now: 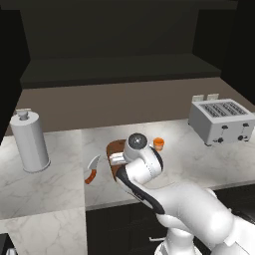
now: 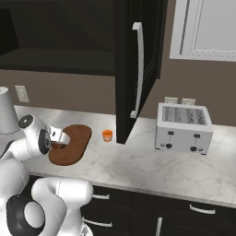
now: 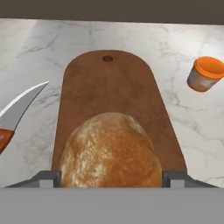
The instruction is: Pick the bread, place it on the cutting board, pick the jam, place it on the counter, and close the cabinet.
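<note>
Hand view: crusty golden bread (image 3: 109, 151) is held above the smooth oval wooden cutting board (image 3: 113, 85).
Gripper (image 3: 110, 178) fingers grip it. Orange jam (image 3: 204, 73) stands on veined marble counter (image 3: 183, 39).

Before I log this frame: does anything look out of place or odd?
The cabinet door hangs open over the counter. The jam stands upright beside the cutting board. Otherwise, nothing stands out.
</note>
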Tool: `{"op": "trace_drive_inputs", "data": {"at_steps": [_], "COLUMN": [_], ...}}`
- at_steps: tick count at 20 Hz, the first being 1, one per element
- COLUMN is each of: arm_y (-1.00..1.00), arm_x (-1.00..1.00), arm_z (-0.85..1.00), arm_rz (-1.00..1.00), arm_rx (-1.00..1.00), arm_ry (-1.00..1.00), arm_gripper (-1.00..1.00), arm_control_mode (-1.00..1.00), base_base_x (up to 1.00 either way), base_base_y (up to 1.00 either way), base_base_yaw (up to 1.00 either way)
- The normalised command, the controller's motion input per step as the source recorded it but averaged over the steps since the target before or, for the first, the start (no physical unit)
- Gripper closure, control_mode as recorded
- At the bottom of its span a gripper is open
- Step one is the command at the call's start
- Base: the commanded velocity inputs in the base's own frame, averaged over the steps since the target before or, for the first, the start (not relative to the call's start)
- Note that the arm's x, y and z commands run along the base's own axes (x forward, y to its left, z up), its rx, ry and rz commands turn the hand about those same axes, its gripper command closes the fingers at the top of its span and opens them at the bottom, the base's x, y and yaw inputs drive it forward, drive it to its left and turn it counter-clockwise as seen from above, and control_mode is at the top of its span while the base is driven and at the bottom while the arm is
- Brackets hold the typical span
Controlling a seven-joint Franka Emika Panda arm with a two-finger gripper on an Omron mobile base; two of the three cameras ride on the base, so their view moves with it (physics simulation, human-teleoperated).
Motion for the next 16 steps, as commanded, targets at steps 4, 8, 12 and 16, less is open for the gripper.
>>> {"op": "trace_drive_inputs", "data": {"at_steps": [4, 8, 12, 16], "arm_y": [0.00, 0.00, 0.00, 0.00], "arm_x": [0.05, 0.04, 0.01, 0.00], "arm_z": [-0.13, -0.11, -0.09, -0.09], "arm_rz": [0.00, 0.00, 0.00, 0.00], "arm_rx": [0.00, 0.00, 0.00, 0.00], "arm_ry": [0.00, 0.00, 0.00, 0.00], "arm_gripper": [1.00, 1.00, 1.00, 1.00], "arm_control_mode": [-1.00, -1.00, -1.00, -1.00], "base_base_x": [0.00, 0.00, 0.00, 0.00], "base_base_y": [0.00, 0.00, 0.00, 0.00], "base_base_yaw": [0.00, 0.00, 0.00, 0.00]}}
